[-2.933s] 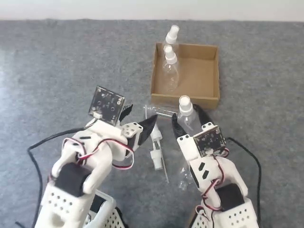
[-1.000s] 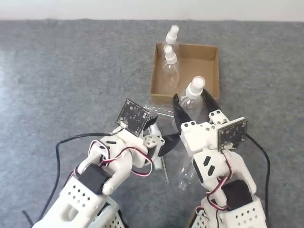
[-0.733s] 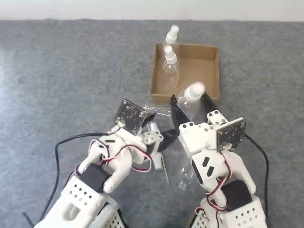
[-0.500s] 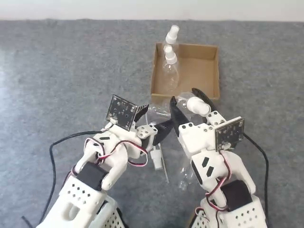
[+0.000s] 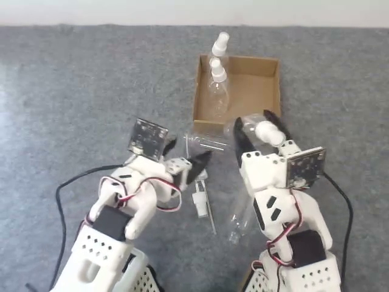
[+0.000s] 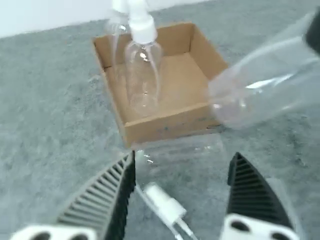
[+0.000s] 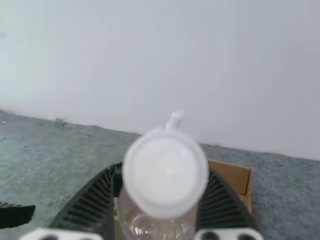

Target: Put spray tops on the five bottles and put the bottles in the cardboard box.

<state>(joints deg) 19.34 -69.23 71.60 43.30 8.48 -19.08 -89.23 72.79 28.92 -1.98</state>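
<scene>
Over the last few seconds the left arm has swung in toward the centre of the high view, then drawn back a little to the left. The left gripper (image 6: 184, 159) now hangs above the uncapped bottle (image 5: 203, 143), which lies just below the cardboard box (image 5: 258, 91), and above the loose spray top (image 5: 199, 205) lower down. To the right, the right gripper (image 5: 254, 120) has lifted the capped spray bottle (image 5: 266, 132) off the table, tipped it over and carried it up-frame to the box's near wall.

We judge this third bottle is about to go in. It would join the standing capped bottle (image 5: 217, 91) in the box's left half. The far bottle (image 5: 220, 44) stands at the box's upper-left corner; we cannot tell whether it is inside or just behind. Two bottles lack tops: the uncapped bottle and the second lying bottle (image 5: 240, 219) at lower right, partly under the right arm.

The left arm reaches up from the lower left with its wrist pitched down, its jaws spread wide and holding nothing. The right arm rises from the lower right. Its jaws are clamped on the bottle's neck, with the white top turned back toward the wrist and the base toward the box.
</scene>
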